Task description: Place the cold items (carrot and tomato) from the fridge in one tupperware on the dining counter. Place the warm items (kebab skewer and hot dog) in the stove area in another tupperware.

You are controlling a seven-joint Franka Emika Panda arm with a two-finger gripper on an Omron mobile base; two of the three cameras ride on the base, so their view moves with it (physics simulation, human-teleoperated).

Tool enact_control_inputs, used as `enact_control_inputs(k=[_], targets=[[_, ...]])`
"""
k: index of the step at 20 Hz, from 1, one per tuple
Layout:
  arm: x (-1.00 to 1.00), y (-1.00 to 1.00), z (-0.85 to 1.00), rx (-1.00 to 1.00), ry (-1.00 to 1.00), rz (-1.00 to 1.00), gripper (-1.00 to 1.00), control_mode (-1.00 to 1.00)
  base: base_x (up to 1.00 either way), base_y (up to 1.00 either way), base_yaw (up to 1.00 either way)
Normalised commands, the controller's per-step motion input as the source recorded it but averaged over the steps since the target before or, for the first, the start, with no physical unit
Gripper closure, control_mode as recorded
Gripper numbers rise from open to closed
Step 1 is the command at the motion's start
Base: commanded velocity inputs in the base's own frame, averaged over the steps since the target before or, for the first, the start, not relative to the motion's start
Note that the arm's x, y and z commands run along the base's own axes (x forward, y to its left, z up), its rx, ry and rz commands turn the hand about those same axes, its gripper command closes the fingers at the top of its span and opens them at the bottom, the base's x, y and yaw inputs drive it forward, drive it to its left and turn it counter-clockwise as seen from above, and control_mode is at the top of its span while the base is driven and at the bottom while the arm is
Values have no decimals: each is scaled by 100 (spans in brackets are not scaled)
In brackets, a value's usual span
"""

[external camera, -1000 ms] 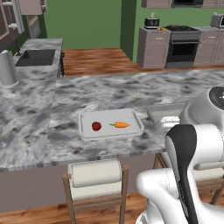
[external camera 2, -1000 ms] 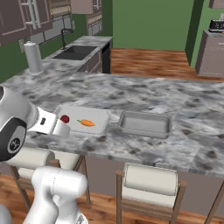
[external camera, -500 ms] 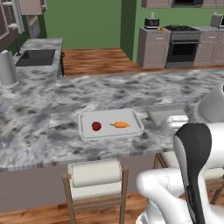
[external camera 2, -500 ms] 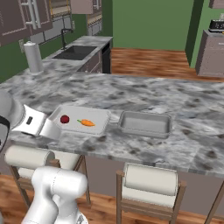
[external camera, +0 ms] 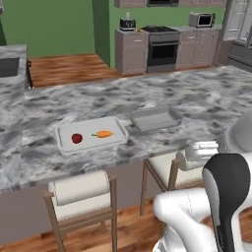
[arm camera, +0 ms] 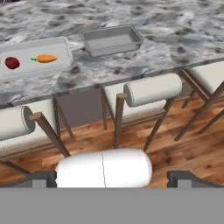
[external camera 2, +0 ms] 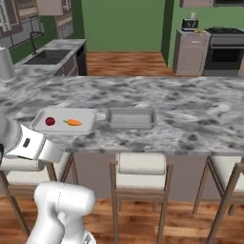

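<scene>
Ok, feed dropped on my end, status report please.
Gripper open, holding nothing. Carrot and tomato in one tupperware; second tupperware empty. Stools below counter.

Even, soft light; perhaps slightly blurry.

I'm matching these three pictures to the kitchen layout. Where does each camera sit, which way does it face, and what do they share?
Left base view: behind the arm's left, facing the counter and far stove; the white arm fills the lower right.
Right base view: behind the arm's right, facing the same counter; the arm rises lower left.
Hand view: on the hand, looking over stools at the counter edge.
All three share the tray holding tomato and carrot, beside the grey tub.
</scene>
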Motion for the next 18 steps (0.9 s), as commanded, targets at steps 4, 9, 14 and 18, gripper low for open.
enact_control_inputs(k=[4,9,14,18], targets=[[0,0,0,0,0,0,-100,100,-28,-44,-68],[0,0,0,0,0,0,-100,100,-1,-60,-65],[0,0,0,0,0,0,-100,100,22,-68,-49],[0,0,0,0,0,0,-100,100,52,-76,-21]])
